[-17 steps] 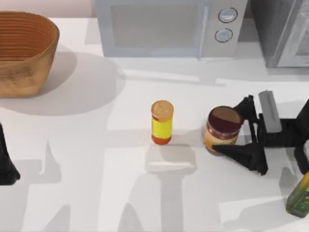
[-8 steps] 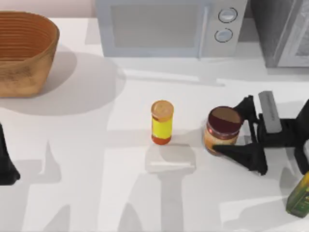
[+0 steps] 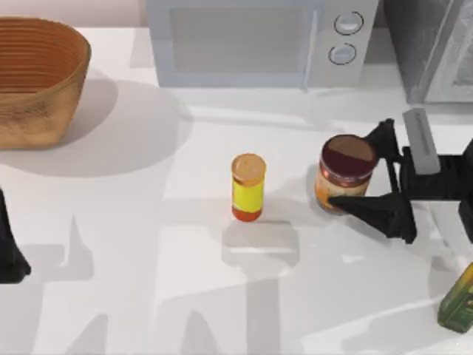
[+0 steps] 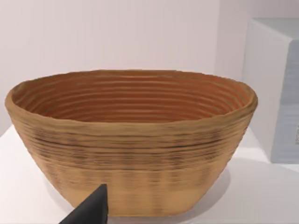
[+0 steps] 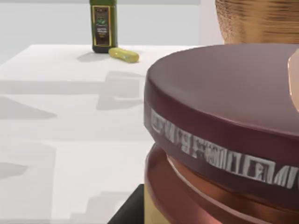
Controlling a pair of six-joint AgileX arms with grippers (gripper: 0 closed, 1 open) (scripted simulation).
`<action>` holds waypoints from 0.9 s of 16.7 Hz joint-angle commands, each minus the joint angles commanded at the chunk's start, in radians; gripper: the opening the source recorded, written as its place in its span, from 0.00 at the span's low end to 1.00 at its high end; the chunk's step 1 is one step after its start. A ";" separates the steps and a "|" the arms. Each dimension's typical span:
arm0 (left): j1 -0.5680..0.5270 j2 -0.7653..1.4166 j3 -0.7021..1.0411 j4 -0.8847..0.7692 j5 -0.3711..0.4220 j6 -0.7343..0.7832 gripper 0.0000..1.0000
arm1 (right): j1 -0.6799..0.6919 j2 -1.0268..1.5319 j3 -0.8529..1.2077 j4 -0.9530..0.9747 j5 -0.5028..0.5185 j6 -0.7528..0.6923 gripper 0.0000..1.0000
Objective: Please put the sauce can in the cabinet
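White table with sharp grey shadows; pale pinkish wall behind; bright even light

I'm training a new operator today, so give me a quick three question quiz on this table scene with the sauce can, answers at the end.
1. True or false: the right gripper is shut on the sauce can.
2. Which object stands nearest the sauce can: A the basket, B the yellow bottle, C the green carton?
3. Fill in: the cabinet stands to the right of the ____.

Key: 1 true. 2 B. 3 microwave.
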 joint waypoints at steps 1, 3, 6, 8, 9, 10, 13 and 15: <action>0.000 0.000 0.000 0.000 0.000 0.000 1.00 | 0.000 -0.025 -0.002 -0.020 0.000 0.002 0.00; 0.000 0.000 0.000 0.000 0.000 0.000 1.00 | 0.000 -0.075 -0.006 -0.059 -0.001 0.005 0.00; 0.000 0.000 0.000 0.000 0.000 0.000 1.00 | 0.001 -0.146 -0.016 -0.121 -0.002 0.014 0.00; 0.000 0.000 0.000 0.000 0.000 0.000 1.00 | 0.001 -0.191 -0.024 -0.164 -0.002 0.021 0.00; 0.000 0.000 0.000 0.000 0.000 0.000 1.00 | 0.001 -0.216 -0.026 -0.184 -0.002 0.022 0.00; 0.000 0.000 0.000 0.000 0.000 0.000 1.00 | 0.001 -0.242 -0.028 -0.203 -0.002 0.024 0.00; 0.000 0.000 0.000 0.000 0.000 0.000 1.00 | 0.001 -0.316 -0.036 -0.263 -0.003 0.030 0.00; 0.000 0.000 0.000 0.000 0.000 0.000 1.00 | 0.002 -0.377 -0.040 -0.311 -0.005 0.035 0.00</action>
